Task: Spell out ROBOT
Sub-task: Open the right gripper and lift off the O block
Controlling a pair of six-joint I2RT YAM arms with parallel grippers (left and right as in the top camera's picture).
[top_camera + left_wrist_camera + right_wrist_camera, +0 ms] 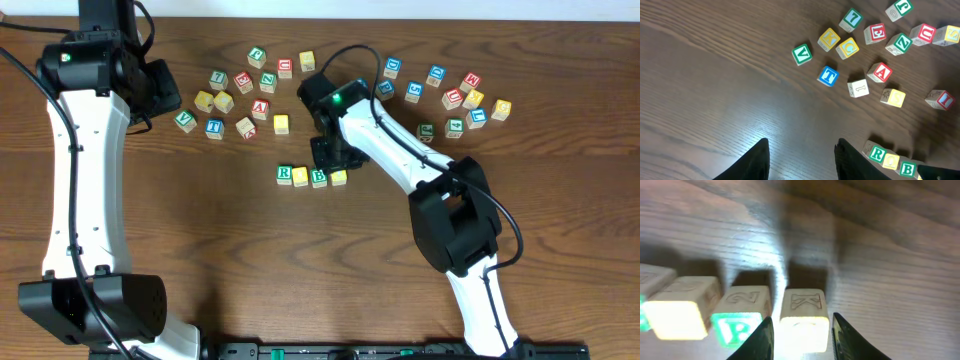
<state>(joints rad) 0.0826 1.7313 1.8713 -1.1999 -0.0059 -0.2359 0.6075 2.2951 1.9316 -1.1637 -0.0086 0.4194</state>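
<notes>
At centre of desk (200, 250): row of four cubes side by side: green-framed R (285, 175), yellow cube (301, 177), green-framed B (319, 178), second yellow cube (339, 177). Low over row end: right hand (802, 330), fingers apart, straddling second yellow cube; clearance visible on one side. Well apart from row: blue-framed T (214, 127), flat on desk among loose cubes (243, 82) at far left. Above bare desk near that group: left hand (800, 155), fingers apart, nothing between.

Glare blanks the top of the yellow cube (804, 317) between the tips of my right pincer (803, 339). The left edge crops the R cube (652, 280).
</notes>
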